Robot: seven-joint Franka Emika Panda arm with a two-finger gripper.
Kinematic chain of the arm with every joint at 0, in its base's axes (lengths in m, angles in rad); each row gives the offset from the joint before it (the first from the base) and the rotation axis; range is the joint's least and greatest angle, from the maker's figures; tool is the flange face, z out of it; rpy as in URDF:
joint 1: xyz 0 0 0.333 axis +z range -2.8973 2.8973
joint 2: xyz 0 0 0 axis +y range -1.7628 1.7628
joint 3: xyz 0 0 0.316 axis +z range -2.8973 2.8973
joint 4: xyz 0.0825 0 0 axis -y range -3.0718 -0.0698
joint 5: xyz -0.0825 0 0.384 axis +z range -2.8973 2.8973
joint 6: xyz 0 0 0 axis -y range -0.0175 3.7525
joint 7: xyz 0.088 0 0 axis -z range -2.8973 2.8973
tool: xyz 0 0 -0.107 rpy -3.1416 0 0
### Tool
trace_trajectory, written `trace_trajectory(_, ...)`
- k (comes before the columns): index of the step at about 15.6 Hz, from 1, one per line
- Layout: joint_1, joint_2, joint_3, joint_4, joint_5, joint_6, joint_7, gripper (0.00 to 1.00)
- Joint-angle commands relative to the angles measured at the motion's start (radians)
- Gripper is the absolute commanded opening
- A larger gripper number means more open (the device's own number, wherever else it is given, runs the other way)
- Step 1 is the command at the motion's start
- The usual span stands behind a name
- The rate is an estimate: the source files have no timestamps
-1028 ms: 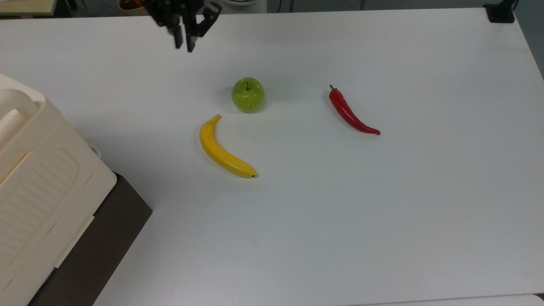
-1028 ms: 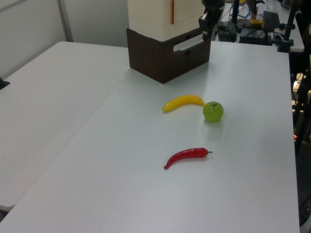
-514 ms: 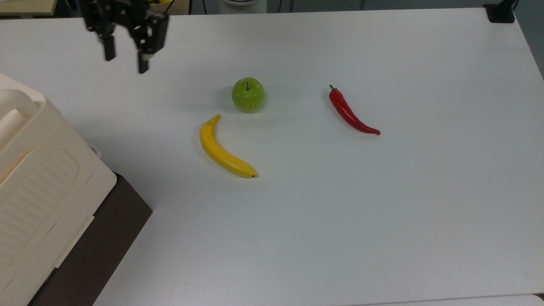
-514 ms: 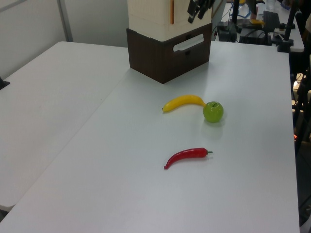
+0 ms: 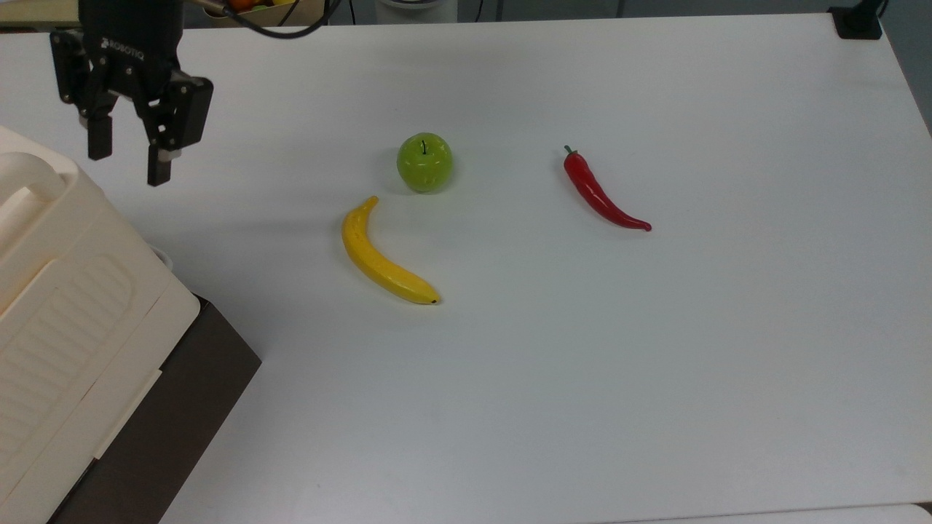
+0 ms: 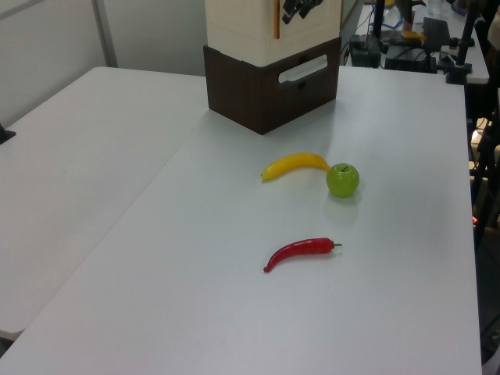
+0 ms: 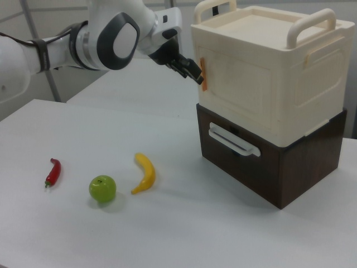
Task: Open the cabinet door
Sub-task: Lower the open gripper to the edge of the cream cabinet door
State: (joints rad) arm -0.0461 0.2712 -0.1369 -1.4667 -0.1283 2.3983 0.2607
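The claw (image 5: 129,160) has swung from above the far edge of the table toward the cabinet (image 5: 65,291) in the last second, ending up just off its upper corner in the top view. Its fingers, which stood close together a second ago, now stand apart with a clear gap and nothing between them. I read that as the approach nearly finished and the grasp not yet begun.

In the right view the claw (image 7: 192,71) points at the cabinet's (image 7: 268,95) front face, its tips right by a small orange tab (image 7: 203,74) on the right view's left edge of the door (image 7: 237,95). Whether the tips already touch the tab or the door's edge I cannot tell. The left view shows the claw (image 6: 299,8) in front of the cream upper part of the cabinet (image 6: 269,62), beside the same orange strip (image 6: 276,19).

The door lies flat against the cabinet, so it looks shut. The next move would seem to call for catching that tabbed edge and pulling it outward.

Farther out on the table (image 5: 655,364), well apart from the claw, lie an apple (image 5: 424,162), a banana (image 5: 382,255) and a chilli (image 5: 601,193), none in the way.
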Motion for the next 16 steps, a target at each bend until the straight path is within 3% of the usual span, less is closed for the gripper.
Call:
trace_trajectory(1, 0.006, 0.037, -0.01, 0.04, -0.04, 0.053, 0.063, 0.7)
trace_trajectory(7, 0.015, 0.091, -0.009, 0.088, -0.178, 0.082, 0.242, 0.73)
trace_trajectory(13, 0.018, 0.091, -0.007, 0.088, -0.188, 0.084, 0.264, 0.67)
trace_trajectory(16, 0.02, 0.091, -0.006, 0.085, -0.189, 0.084, 0.264, 0.57)
